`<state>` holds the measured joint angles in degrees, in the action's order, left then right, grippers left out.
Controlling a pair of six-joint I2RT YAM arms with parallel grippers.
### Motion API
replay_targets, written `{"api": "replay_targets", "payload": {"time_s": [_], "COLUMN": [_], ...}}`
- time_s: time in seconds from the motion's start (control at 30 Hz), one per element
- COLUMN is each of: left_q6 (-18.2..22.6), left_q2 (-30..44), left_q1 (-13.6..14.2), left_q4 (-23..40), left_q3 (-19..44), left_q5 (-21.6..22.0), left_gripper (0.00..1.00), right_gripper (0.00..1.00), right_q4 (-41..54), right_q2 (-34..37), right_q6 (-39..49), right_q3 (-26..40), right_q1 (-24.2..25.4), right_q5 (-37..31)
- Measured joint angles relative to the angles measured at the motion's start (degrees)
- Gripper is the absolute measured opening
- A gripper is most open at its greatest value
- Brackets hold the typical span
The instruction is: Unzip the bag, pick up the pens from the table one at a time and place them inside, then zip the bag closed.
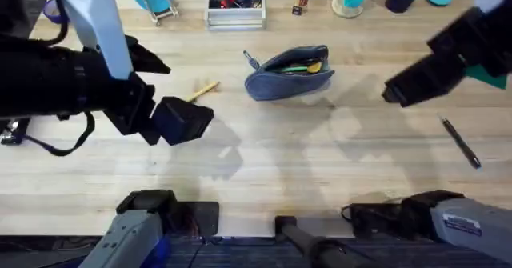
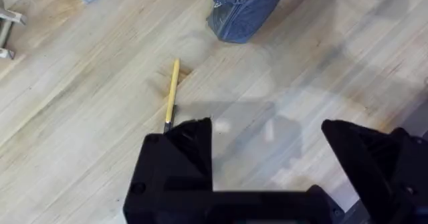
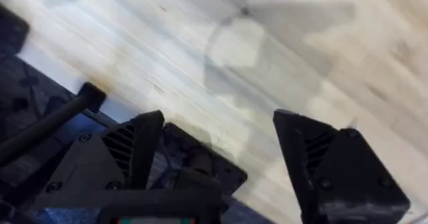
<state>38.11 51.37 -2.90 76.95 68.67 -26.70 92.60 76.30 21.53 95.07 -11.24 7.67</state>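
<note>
The bag (image 1: pixel 290 74) lies near the middle of the table (image 1: pixel 264 164), toward the far side, with its zipper already open so that some coloured things show inside; its small dark pull tab (image 1: pixel 250 59) sticks out at the end that looks to the left arm; in the left wrist view the same bag (image 2: pixel 249 9) is seen well ahead of the fingers

The tan-yellow pen (image 1: pixel 204 90) lies on the wood between the bag and the left gripper (image 1: pixel 172 120), apart from the bag and just beside the gripper; its long axis runs on a diagonal, one end pointing to the bag and the dark tip pointing back to the claw; in the left wrist view the pen (image 2: pixel 172 94) ends just ahead of one black finger (image 2: pixel 180 150), a little off the gap between the two; the left claw is wide and holds nothing; I judge this arm is the nearer one for this pen, and it should shift sideways so that the pen comes between the fingers and across them

The dark pen (image 1: pixel 461 141) lies well apart on the right side, also diagonal, nearer to the right gripper (image 3: pixel 221 157), which stands wide and empty above bare wood

No brand or writing on these things can be read
</note>
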Motion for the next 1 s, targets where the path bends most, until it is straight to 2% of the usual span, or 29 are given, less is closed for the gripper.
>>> {"api": "replay_targets", "payload": {"time_s": [0.3, 0.47, 0.67, 0.8, 1.0], "left_q6": [0.0, 0.0, 0.0, 0.0, 0.0], "left_q2": [0.0, 0.0, 0.0, 0.0, 0.0], "left_q1": [0.0, 0.0, 0.0, 0.0, 0.0], "left_q4": [0.0, 0.0, 0.0, 0.0, 0.0], "left_q3": [0.0, 0.0, 0.0, 0.0, 0.0], "left_q5": [0.0, 0.0, 0.0, 0.0, 0.0], "left_gripper": [0.994, 0.994, 0.994, 0.994, 0.994], "right_gripper": [0.998, 0.998, 0.998, 0.998, 0.998], "right_q4": [0.0, -0.3, -3.3, -5.8, -11.0], "right_q2": [-5.7, -6.0, -6.1, -7.3, -10.2], "right_q6": [-5.6, -9.0, -11.8, -11.5, -4.8], "right_q3": [-7.0, -12.0, -17.4, -20.9, -24.8], "right_q1": [2.6, 2.6, 3.9, 6.3, 10.9], "right_q5": [-6.1, -10.0, -11.3, -11.5, -11.6]}}
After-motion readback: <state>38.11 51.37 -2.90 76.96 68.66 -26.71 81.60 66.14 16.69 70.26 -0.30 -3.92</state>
